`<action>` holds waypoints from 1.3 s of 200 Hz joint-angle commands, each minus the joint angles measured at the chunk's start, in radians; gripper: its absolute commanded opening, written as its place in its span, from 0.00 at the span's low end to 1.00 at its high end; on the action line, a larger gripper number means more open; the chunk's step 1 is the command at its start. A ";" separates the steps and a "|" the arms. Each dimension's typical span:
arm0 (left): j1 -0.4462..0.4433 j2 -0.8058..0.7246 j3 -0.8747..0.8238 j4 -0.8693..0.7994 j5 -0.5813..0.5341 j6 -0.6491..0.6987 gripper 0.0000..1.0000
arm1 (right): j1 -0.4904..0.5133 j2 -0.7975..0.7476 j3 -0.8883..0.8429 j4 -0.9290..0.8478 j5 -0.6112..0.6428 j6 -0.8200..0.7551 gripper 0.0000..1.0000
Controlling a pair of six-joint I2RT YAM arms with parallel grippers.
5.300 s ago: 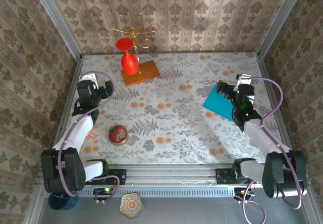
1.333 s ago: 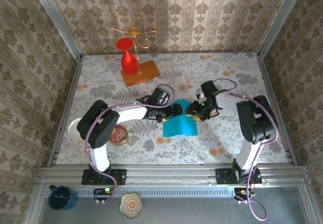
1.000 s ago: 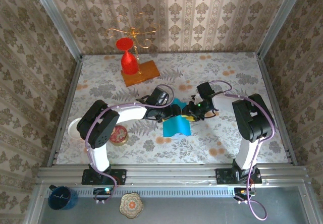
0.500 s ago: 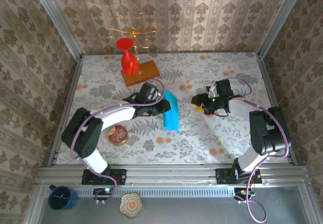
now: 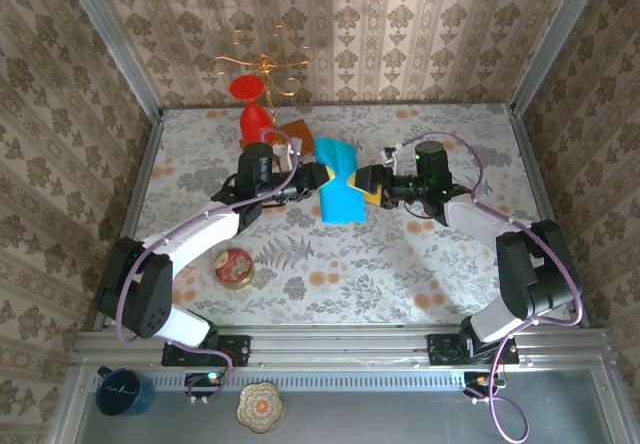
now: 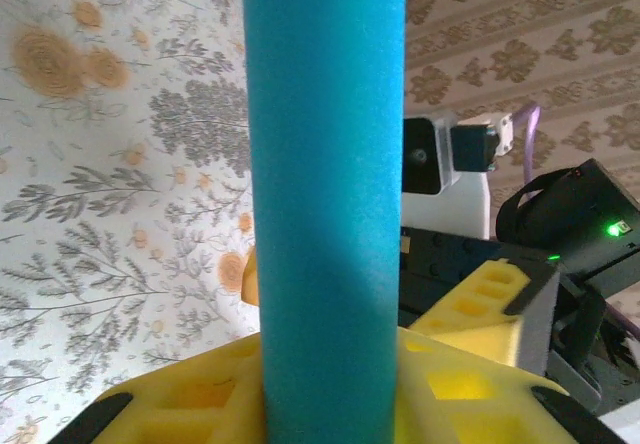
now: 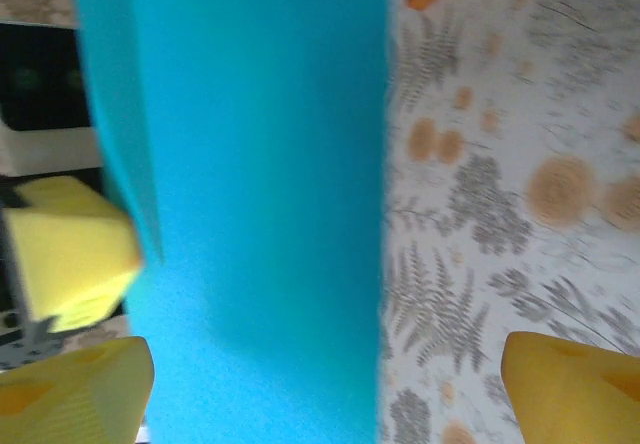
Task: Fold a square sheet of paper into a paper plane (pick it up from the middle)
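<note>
Near the front of the bench [image 5: 420, 284], a round red tin [image 5: 234, 267] sits beside the left arm. At mid-bench the two arms meet. The left pincer [image 5: 310, 177] is clamped on the left side of the square sheet of paper [image 5: 340, 196], which rises between its yellow pads [image 6: 210, 374]. The right pincer [image 5: 367, 182] is just beside the sheet's other side, jaws spread wide and gripping nothing. Farther back stand an orange wooden block [image 5: 297, 129] and a red glass [image 5: 252, 116].
</note>
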 commanded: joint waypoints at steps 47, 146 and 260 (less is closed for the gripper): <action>0.045 -0.030 -0.032 -0.083 0.084 0.047 0.30 | -0.009 -0.010 0.056 0.045 -0.070 0.026 0.66; 0.052 -0.035 -0.051 -0.085 0.079 0.054 0.33 | -0.004 -0.024 0.071 -0.132 -0.057 -0.077 0.21; 0.140 -0.180 -0.142 -0.369 -0.285 0.220 0.99 | -0.146 -0.206 0.189 -0.648 0.165 -0.274 0.00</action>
